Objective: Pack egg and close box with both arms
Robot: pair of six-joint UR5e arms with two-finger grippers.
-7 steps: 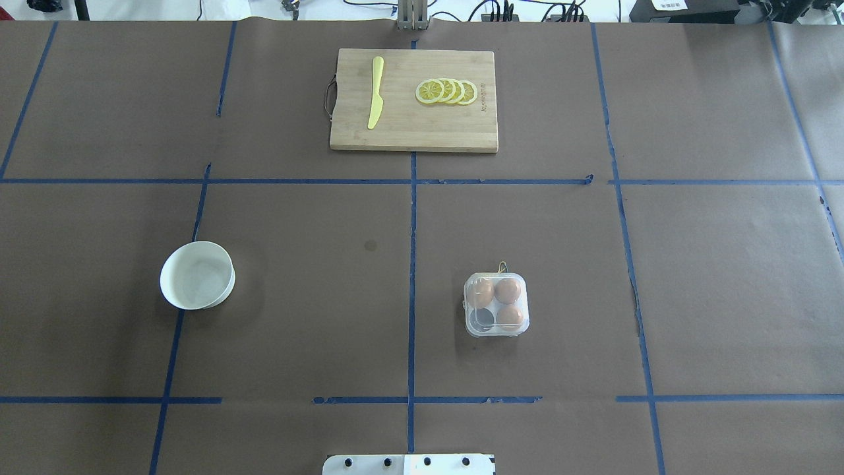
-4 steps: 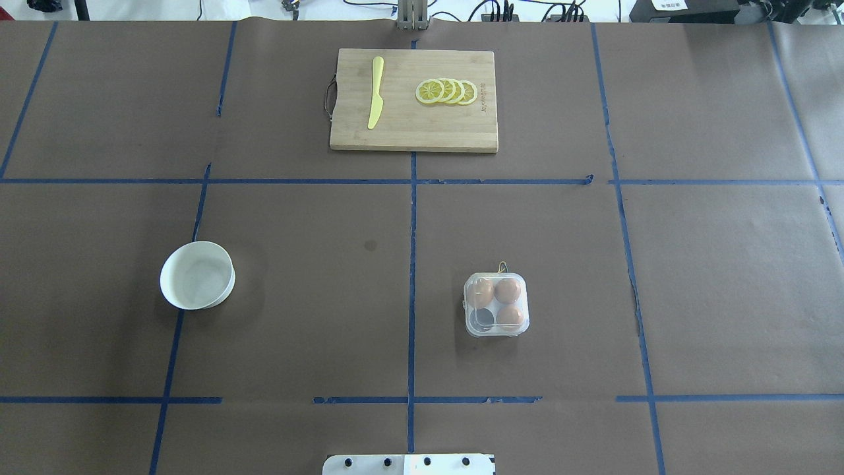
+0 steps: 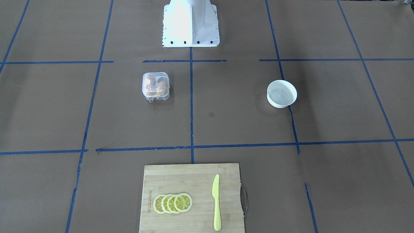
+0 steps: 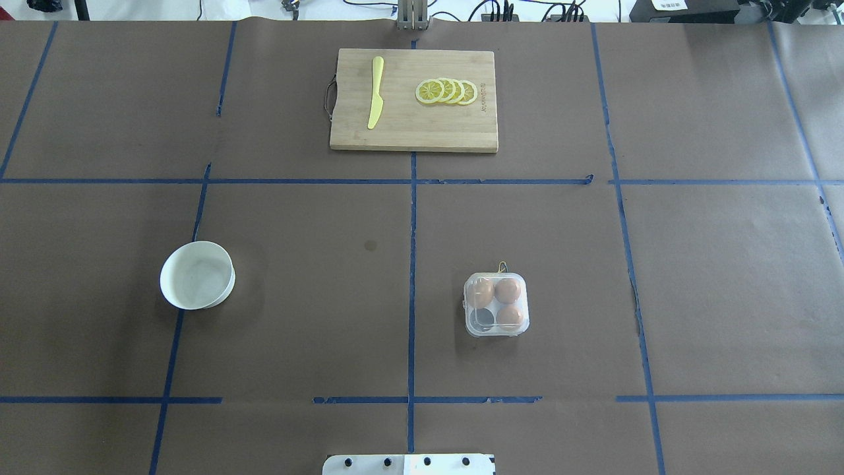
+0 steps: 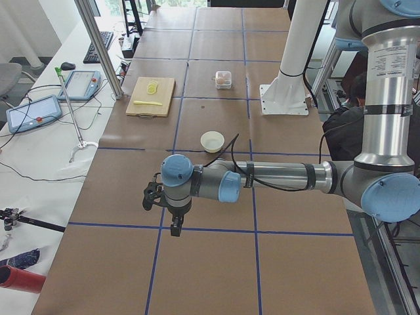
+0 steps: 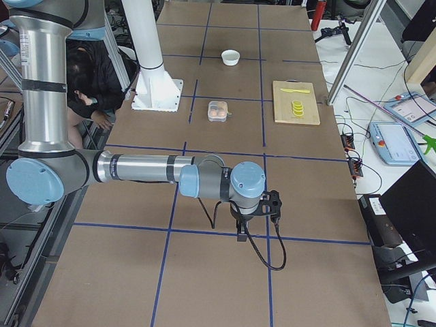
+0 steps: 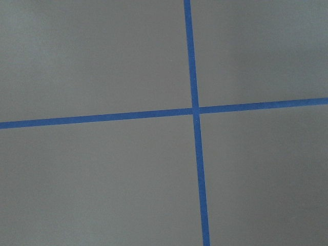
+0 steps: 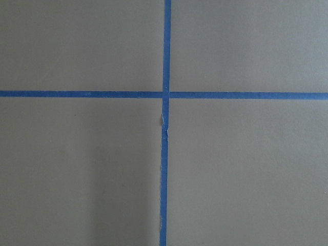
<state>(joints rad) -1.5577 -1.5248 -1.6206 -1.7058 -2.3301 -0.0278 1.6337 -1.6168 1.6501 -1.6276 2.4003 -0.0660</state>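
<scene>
Brown paper table [image 4: 297, 316], taped in blue squares. Left arm [image 5: 275, 176] and right arm [image 6: 143, 168] stretch low over opposite table ends, likely parked clear; left gripper [image 5: 173, 227] and right gripper [image 6: 241, 234]: parted or together, cannot tell. Overhead: bamboo board [image 4: 413, 132] at 12 o'clock, smooth white bowl [image 4: 196, 275] at 8, clear plastic box [image 4: 486, 322] at 4, cupping three matte eggs [image 4: 508, 290]

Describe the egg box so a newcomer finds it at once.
Start at the wooden cutting board at the far edge and come back toward the near edge, just right of the centre blue tape line. There sits the small clear plastic box, square with rounded corners. Unlike the round white bowl on the left, it holds three brown eggs.
</scene>
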